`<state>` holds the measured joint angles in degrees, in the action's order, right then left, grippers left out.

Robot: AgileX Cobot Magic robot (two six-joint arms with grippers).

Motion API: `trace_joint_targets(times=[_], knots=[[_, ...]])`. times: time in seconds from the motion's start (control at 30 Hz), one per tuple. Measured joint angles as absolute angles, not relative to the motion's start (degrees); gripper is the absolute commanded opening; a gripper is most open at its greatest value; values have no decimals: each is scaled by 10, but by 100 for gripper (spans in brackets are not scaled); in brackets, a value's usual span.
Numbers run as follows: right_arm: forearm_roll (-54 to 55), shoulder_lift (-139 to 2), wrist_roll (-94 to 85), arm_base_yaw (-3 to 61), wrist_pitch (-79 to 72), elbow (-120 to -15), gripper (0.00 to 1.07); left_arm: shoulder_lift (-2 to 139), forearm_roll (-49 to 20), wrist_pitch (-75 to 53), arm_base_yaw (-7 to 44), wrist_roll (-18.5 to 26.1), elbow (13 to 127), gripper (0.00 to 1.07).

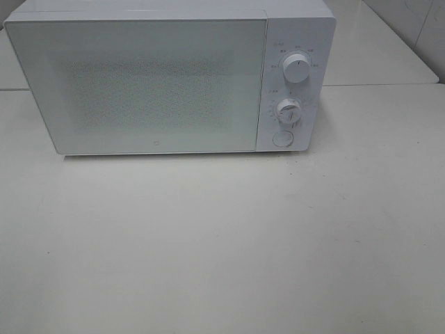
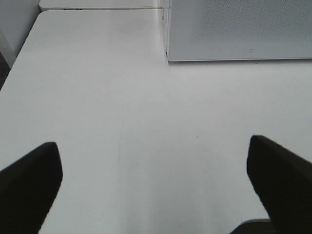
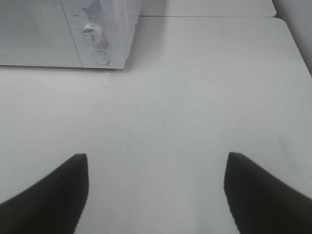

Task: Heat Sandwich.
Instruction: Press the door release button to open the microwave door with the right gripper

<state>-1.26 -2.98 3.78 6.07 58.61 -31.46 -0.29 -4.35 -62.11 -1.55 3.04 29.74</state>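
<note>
A white microwave stands at the back of the table with its door shut; two dials and a round button sit on its right panel. The sandwich is out of view. Neither arm appears in the exterior high view. In the left wrist view my left gripper hangs open over bare table, short of the microwave's front left corner. My right gripper is open too, nothing between its fingers, with the microwave's dial side ahead of it.
The white table spreads wide in front of the microwave. Its left edge and right edge show in the wrist views. A second white table surface lies behind.
</note>
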Motion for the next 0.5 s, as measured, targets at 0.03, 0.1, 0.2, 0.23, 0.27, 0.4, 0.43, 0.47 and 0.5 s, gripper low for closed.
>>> trace_joint_targets(times=[0.03, 0.1, 0.2, 0.23, 0.27, 0.4, 0.43, 0.47, 0.5], knots=[[-13, -21, 38, 53, 586, -306, 75, -3, -44, -621, -15, 30, 297, 98], [-13, -3, 38, 40, 585, -292, 75, -3, -44, -621, -15, 30, 297, 98], [-13, 2, 38, 26, 582, -286, 75, -3, -44, -621, -15, 30, 297, 98], [-13, 2, 38, 23, 582, -286, 75, -3, -44, -621, -15, 30, 297, 98], [-13, 2, 38, 22, 579, -286, 75, -3, -44, -621, -15, 30, 297, 98], [-13, 2, 38, 20, 577, -286, 75, -3, -44, -621, -15, 30, 297, 98], [-13, 2, 38, 19, 576, -285, 75, -3, -44, -621, -15, 30, 297, 98], [-13, 2, 38, 19, 576, -285, 75, -3, -44, -621, -15, 30, 297, 98], [-13, 2, 38, 19, 576, -285, 75, -3, -44, -621, -15, 30, 297, 98]])
